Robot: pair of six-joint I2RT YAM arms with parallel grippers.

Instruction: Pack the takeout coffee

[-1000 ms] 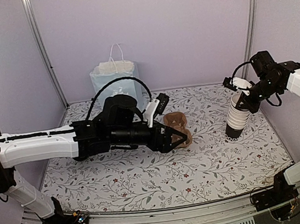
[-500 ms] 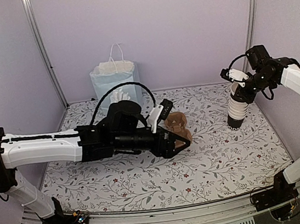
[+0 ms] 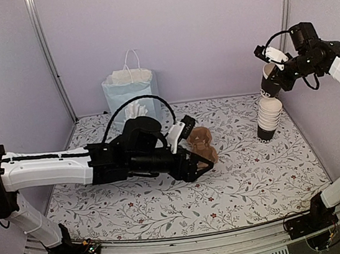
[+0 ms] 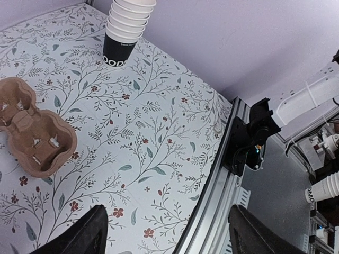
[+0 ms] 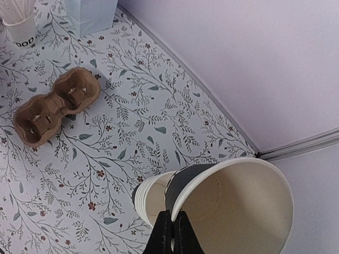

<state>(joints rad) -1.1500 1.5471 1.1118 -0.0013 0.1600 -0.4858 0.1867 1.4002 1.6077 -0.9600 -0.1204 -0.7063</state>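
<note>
On the flowered tablecloth (image 3: 168, 208), between lilac walls (image 3: 195, 30), the brown carrier (image 3: 201, 143) is lying mid-table, the left gripper (image 4: 167, 237) hovering beside it, spread wide and empty. The right gripper (image 5: 170, 233) is pinching the rim of a black cup (image 3: 269, 82), holding it above the cup stack (image 3: 268, 117).

Pinches a cup (image 5: 233, 206) of smooth paper in the right pincer (image 5: 170, 233): matt black outside, plain white inside. Just under that pincer, a stack (image 3: 267, 116) of the same paper cups. Beside the wide-open left pincer (image 4: 167, 233), a brown carrier (image 4: 34, 127), rough and dull like egg-box pulp. Matt black plastic on that pincer's fingers (image 4: 79, 235). Below both pincers, a smooth, flowery table cover (image 3: 258, 178); cloth or paper, hard to tell. Behind the left pincer, a pale blue paper bag (image 3: 128, 88), matt. Shiny white plastic on the arm shell (image 3: 44, 168), grey metal on the rail (image 4: 209, 196).
</note>
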